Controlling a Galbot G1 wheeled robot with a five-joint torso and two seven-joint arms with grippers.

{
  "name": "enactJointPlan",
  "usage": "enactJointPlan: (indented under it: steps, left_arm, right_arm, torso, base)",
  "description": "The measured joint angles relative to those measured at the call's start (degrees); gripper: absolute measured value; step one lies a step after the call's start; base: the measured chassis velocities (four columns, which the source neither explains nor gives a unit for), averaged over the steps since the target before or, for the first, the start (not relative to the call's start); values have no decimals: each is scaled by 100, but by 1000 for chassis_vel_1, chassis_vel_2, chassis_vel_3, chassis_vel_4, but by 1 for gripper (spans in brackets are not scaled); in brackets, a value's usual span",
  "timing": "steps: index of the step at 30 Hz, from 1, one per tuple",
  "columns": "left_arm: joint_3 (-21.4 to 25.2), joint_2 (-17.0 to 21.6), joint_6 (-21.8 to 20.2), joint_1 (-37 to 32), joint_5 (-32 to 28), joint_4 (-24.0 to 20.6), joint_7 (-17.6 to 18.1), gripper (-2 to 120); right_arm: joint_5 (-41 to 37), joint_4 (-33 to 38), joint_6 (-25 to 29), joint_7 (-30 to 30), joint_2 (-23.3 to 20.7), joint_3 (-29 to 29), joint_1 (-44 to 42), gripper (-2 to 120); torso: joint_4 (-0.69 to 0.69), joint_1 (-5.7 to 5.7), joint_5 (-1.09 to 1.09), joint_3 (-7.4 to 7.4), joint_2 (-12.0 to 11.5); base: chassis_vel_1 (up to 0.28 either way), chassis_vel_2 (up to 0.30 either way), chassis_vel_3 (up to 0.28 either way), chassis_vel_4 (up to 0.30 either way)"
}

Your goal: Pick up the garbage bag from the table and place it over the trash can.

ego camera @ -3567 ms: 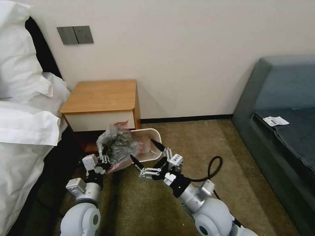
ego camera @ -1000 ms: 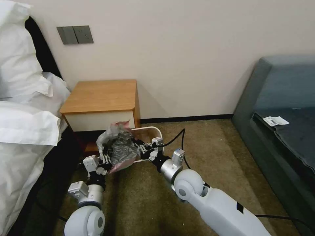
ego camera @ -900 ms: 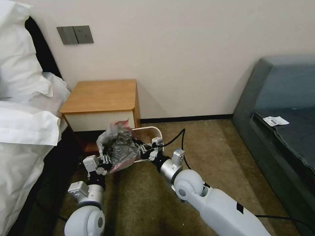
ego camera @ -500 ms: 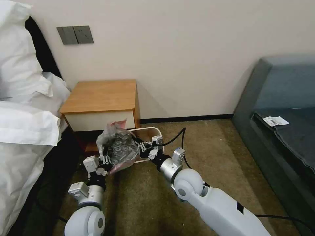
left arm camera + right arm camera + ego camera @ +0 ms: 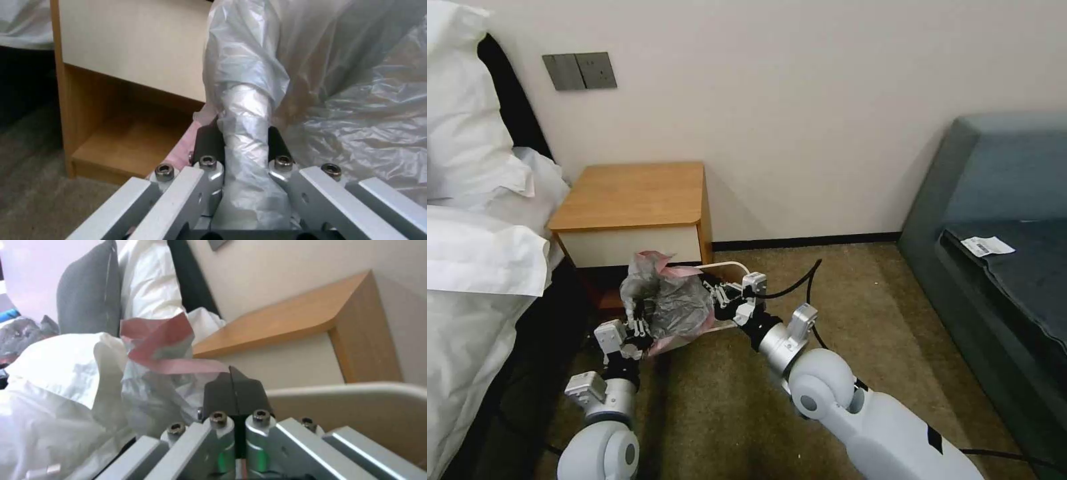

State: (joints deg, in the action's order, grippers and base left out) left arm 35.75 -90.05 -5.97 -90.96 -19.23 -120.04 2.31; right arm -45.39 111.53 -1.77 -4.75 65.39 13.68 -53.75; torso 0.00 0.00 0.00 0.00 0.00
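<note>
- Two tools gripped the crinkled, thin, translucent grey plastic garbage bag (image 5: 670, 308) with the pink-red band along its rim; you held it low, in front of the worktop and above the carpet.
- Your left tool (image 5: 639, 327) pinched a twisted fold of the bag between its black pads (image 5: 209, 141), seen close in the left wrist view (image 5: 242, 146).
- Your right tool (image 5: 712, 300) reached in from the right, its fingers pressed together on the bag's pink-edged film (image 5: 171, 363); in the right wrist view (image 5: 236, 390) the two black pads met with almost no gap.
- The small pale cream-green plastic trash can (image 5: 735, 268) with the rolled rim stood on the floor just behind and right of the bag, its rim (image 5: 356, 390) beside your right tool.
- The bag covered the can's left part; the right end of the rim was bare.
- The small orange-brown wooden nightstand worktop (image 5: 634, 195) with its cream-white drawer front stood behind the can, against the wall.
- White bedding (image 5: 480, 253) lay to the left.
</note>
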Motion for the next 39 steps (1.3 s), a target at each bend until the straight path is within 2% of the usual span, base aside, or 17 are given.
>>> enactJointPlan:
  steps: [25,28,31,33,39]
  left_arm:
    - [3,-9,79,-151,35,-158,0,7]
    - [3,-17,81,-151,41,-158,0,7]
    - [-25,-26,84,-158,72,-158,0,7]
    - [-36,-28,87,-164,91,-158,-1,7]
    - [-41,-31,114,-178,193,-158,-14,7]
  right_arm:
    - [258,14,96,61,-80,-465,-142,0]
    - [249,95,56,133,-142,-436,-128,7]
    - [208,72,20,224,-287,-261,128,22]
    - [174,37,13,232,-329,-183,250,25]
    - [-178,-115,-151,335,-520,294,1039,51]
  torso:
    - [0,0,0,0,0]
    - [0,0,0,0,0]
    - [0,0,0,0,0]
    - [0,0,0,0,0]
    - [0,0,-1,0,0]
  base:
    - [0,0,0,0]
    - [0,0,0,0]
    - [0,0,0,0]
    - [0,0,0,0]
    - [0,0,0,0]
